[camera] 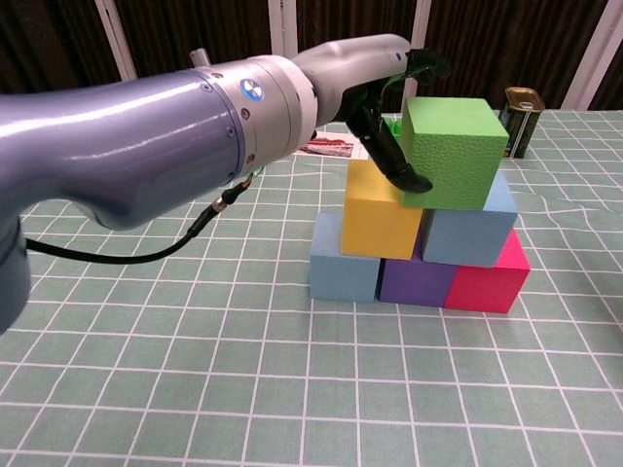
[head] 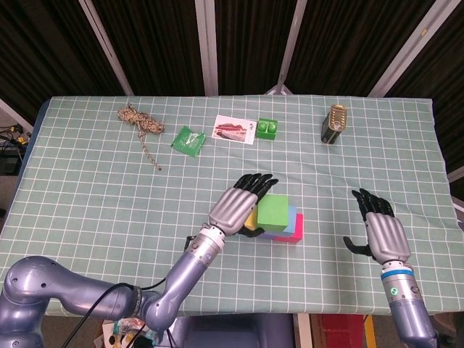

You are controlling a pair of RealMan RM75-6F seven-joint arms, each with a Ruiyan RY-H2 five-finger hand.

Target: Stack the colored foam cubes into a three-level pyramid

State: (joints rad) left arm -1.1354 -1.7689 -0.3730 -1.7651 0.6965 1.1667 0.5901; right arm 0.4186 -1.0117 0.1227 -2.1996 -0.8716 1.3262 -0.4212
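A pyramid of foam cubes stands mid-table. Its bottom row is a blue cube (camera: 346,261), a purple cube (camera: 414,280) and a pink cube (camera: 487,280). A yellow cube (camera: 380,216) and a light blue cube (camera: 474,232) form the second level, and a green cube (camera: 456,151) (head: 273,211) sits on top. My left hand (camera: 375,88) (head: 235,209) hovers at the green cube's left side with fingers spread. Its thumb (camera: 394,161) touches the cube's front left edge, and the fingers reach past its back corner. My right hand (head: 383,232) stays open over the cloth at the right, apart from the stack.
Along the far side lie a coil of rope (head: 138,119), a green packet (head: 188,140), a printed card (head: 234,129), a small green block (head: 267,128) and a brass can (head: 335,124). The checked cloth runs to the table's edges.
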